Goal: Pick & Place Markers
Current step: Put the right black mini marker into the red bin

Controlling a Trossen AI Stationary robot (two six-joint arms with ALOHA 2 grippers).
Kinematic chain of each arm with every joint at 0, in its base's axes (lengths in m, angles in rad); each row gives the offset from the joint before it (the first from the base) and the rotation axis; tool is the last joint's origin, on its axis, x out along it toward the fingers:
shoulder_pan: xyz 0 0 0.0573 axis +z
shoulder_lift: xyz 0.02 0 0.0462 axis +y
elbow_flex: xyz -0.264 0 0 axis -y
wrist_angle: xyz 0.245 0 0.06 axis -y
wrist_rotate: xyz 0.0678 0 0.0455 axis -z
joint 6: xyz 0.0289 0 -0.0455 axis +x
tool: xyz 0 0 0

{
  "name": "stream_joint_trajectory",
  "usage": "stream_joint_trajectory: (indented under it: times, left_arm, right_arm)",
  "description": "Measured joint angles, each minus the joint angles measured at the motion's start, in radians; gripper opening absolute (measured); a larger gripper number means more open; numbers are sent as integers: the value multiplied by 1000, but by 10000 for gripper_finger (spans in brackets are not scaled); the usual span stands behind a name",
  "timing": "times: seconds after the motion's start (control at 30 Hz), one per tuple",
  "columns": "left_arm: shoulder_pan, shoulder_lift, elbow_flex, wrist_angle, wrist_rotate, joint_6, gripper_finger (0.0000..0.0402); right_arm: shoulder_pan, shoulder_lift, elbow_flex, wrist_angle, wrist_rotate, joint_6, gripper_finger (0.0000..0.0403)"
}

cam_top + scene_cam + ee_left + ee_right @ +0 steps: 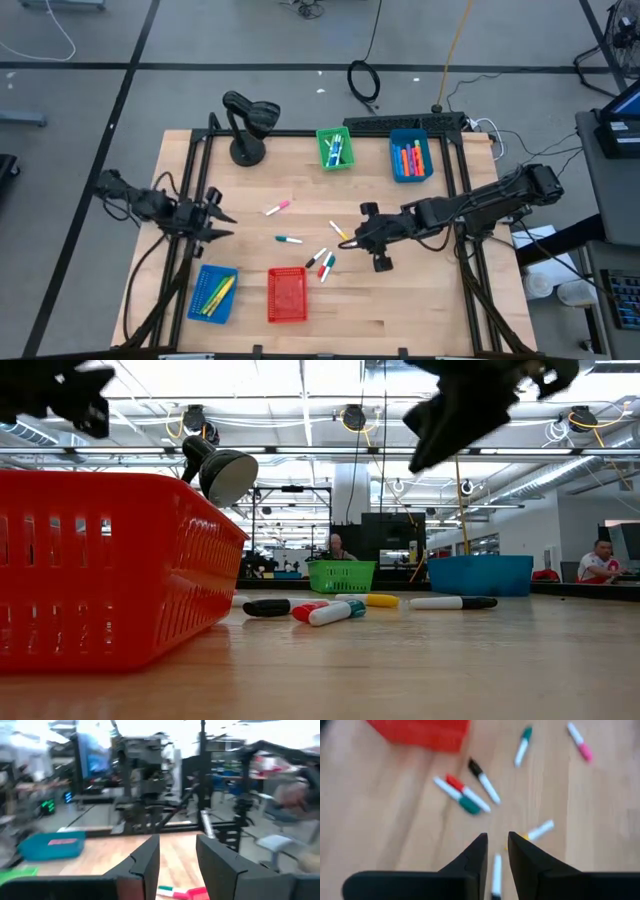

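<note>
Several loose markers lie flat on the wooden table: a pink one (278, 208), a teal one (288, 240), a yellow one (338, 230), and a red, green and black cluster (321, 264), also seen in the right wrist view (467, 792). My right gripper (362, 238) (497, 845) hovers high above the yellow marker (536, 830) and a white black-ended marker (496, 872), its fingers narrowly open and empty. My left gripper (224, 217) (177, 855) is open and empty near the table's left edge, higher up and farther from the near edge than the blue basket (213, 293) that holds yellow and green markers.
A red basket (287, 295) (100, 570) sits at the near edge. At the far edge stand a green basket (335, 148), a blue basket (410, 157) with orange and red markers, and a black desk lamp (245, 125). People (600, 560) sit in the room behind.
</note>
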Motion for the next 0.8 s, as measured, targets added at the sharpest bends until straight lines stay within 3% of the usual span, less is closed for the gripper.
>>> stream_joint_trajectory:
  times: [0.2,0.27,0.4,0.57,0.8]
  left_arm:
    - [60,4,-83,30,-14,-1,134]
    - [71,1,-89,25,34,45,134]
    - [89,0,-90,28,23,49,134]
    - [95,4,-90,20,26,46,134]
    - [95,5,-90,12,22,45,134]
  right_arm:
    - [0,11,-103,22,23,9,125]
    - [0,20,-151,28,74,4,150]
    - [-4,37,-241,129,139,3,184]
    - [-2,50,-330,297,124,6,193]
    - [-2,97,-372,371,108,48,181]
